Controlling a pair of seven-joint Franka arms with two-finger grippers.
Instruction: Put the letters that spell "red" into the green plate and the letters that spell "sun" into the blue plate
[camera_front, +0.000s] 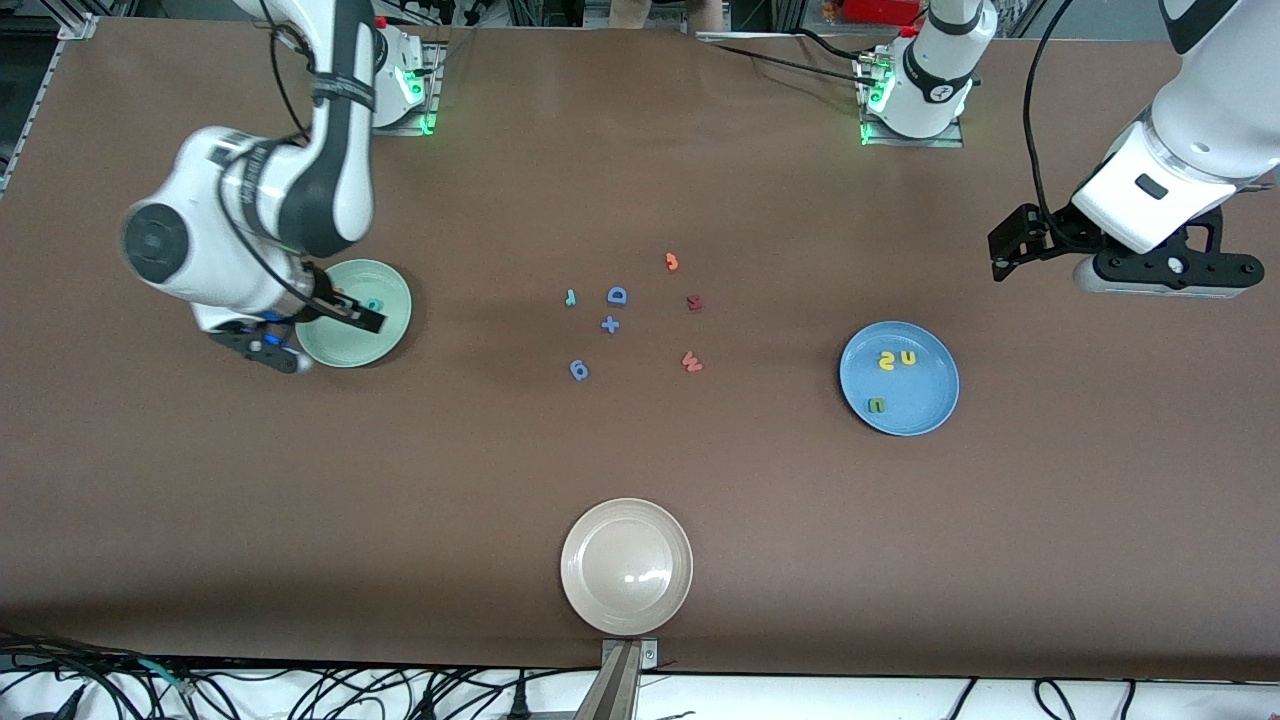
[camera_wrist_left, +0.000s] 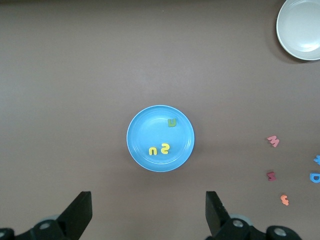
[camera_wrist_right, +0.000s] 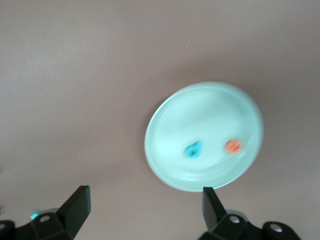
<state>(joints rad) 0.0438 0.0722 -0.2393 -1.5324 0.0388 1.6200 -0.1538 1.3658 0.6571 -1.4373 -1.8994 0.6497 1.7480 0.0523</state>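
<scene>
Teal "r" (camera_front: 570, 297) beside blue "D" (camera_front: 617, 295) (table centre)

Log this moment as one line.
blue plate: s, u, n in | green plate: teal d, orange e in | teal r: on table | both grippers open

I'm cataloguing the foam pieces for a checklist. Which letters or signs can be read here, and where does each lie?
"s" and "u", yellow: in the blue plate.
"n", green: same plate.
"D", blue: on the table.
"+", blue: table.
"g", blue: table.
"w", pinkish red: table.
Small teal, orange and dark red pieces, and the two in the green plate: unreadable.
</scene>
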